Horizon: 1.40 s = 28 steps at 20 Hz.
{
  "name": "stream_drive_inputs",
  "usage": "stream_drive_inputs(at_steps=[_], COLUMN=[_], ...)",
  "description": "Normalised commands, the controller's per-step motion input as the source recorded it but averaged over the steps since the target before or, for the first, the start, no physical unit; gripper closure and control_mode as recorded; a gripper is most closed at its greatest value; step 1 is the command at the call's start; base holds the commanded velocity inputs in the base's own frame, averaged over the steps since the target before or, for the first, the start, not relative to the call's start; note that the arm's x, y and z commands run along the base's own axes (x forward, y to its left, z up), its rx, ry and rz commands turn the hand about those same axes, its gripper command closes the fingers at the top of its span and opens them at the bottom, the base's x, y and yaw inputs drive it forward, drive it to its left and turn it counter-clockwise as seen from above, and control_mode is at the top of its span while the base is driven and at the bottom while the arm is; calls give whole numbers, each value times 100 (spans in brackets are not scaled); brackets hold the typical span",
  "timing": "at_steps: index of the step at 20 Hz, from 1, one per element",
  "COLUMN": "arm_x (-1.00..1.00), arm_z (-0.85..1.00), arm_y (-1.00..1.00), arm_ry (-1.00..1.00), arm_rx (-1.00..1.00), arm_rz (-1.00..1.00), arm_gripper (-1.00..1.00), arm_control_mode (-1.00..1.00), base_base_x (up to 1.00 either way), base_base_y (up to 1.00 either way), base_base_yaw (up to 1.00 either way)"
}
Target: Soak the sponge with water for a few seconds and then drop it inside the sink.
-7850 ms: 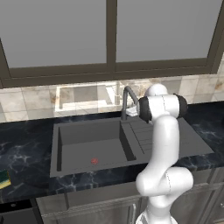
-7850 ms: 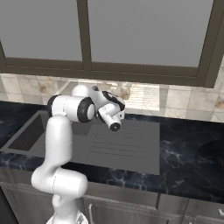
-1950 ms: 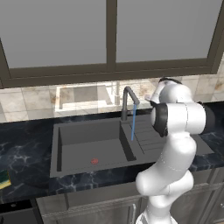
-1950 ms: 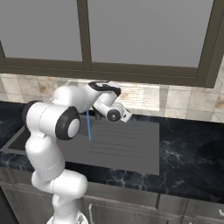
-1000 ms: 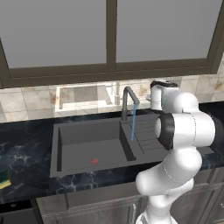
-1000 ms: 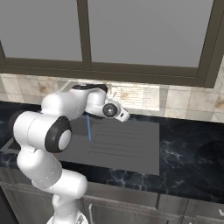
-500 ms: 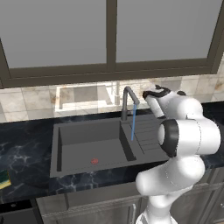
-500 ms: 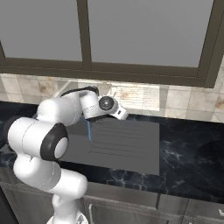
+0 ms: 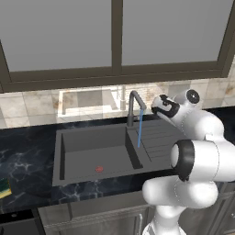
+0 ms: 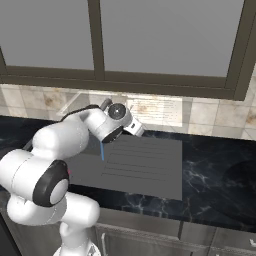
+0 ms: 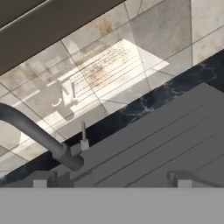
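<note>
Small yellow sponge with a dark green layer point(image 9: 3, 187) lying on the marbled black countertop point(image 9: 25, 151) at the far left edge of the left base view, well apart from the large dark grey matte sink point(image 9: 94, 151). Thin light-blue stream of water point(image 9: 139, 129) falling from the dark curved faucet spout point(image 9: 135, 104) onto the sink's inner edge beside the ribbed drainboard point(image 10: 145, 161). White arm's two-finger gripper point(image 9: 156, 107) up near the spout, just right of it, over the drainboard; fingertips point(image 11: 42, 181) set wide apart, nothing held between them.

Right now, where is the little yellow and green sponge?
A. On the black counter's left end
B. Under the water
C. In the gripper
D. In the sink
A: the small yellow block sponge with its green layer lies on the marbled black countertop, left of the dark grey sink.
</note>
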Motion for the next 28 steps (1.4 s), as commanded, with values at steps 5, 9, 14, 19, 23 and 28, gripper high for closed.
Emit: stream_drive_inputs(at_steps=[5, 9, 14, 19, 23, 28], arm_x=[-46, -48, -45, -36, -9, -6], arm_z=[3, 3, 2, 20, 52, 56], arm_y=[0, 0, 0, 0, 0, 0], arm_ry=[1, 0, 0, 2, 20, 23], arm_rx=[0, 0, 0, 0, 0, 0], arm_rz=[0, 1, 3, 6, 9, 10], arm_gripper=[-100, -100, -100, -100, -100, -100], arm_control_mode=[-100, -100, -100, -100, -100, -100], base_base_x=[0, 0, 0, 0, 0, 0], base_base_y=[0, 0, 0, 0, 0, 0], base_base_yaw=[0, 0, 0, 0, 0, 0])
